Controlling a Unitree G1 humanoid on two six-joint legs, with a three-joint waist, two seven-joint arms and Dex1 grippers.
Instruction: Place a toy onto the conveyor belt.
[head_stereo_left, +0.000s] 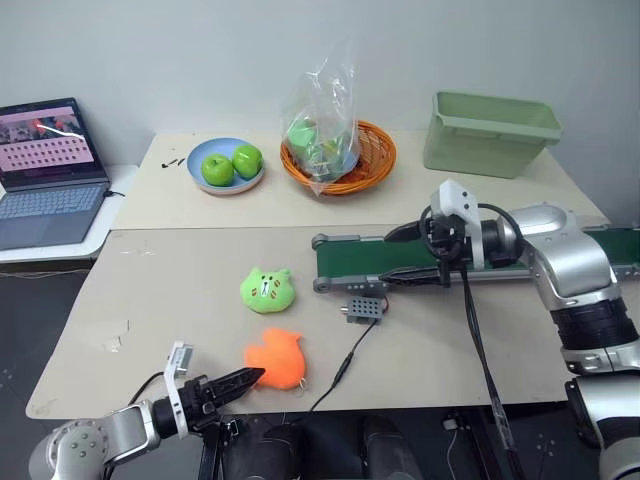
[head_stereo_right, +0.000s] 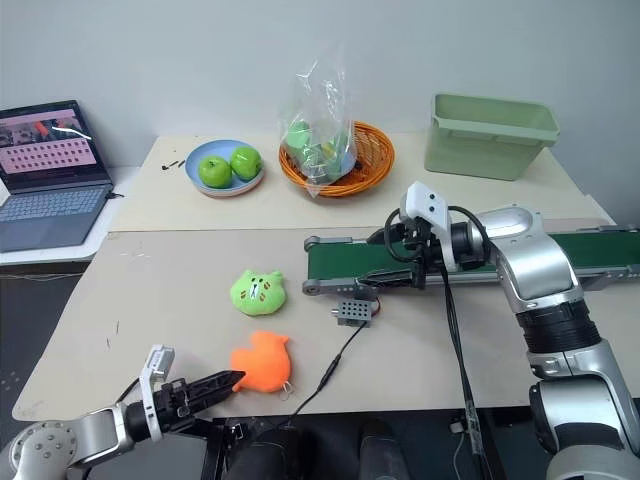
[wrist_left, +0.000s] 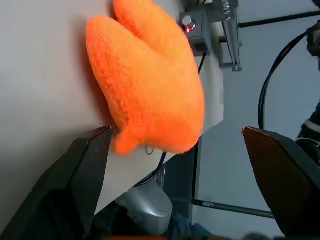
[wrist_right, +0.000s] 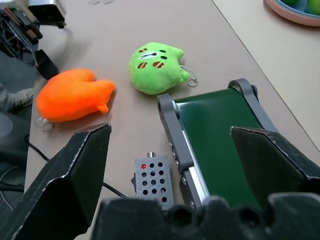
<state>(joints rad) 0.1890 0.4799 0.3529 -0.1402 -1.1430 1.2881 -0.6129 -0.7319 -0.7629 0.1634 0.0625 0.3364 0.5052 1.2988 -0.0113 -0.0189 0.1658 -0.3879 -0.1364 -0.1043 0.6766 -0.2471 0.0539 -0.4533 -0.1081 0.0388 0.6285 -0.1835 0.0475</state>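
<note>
The orange plush toy lies flat near the table's front edge, its forked tail pointing away from me. My left gripper is low at the front left and points right at the toy, its tips at the toy's near-left edge. In the left wrist view its fingers stand wide open with the toy just ahead of them. The dark-green conveyor belt runs along the right side of the table. My right gripper hangs open over the belt's left end, holding nothing.
A lime-green plush lies behind the toy. A grey control box with a black cable sits beside the belt end. At the back stand a plate of green apples, an orange basket holding a plastic bag, a pale green bin and a laptop.
</note>
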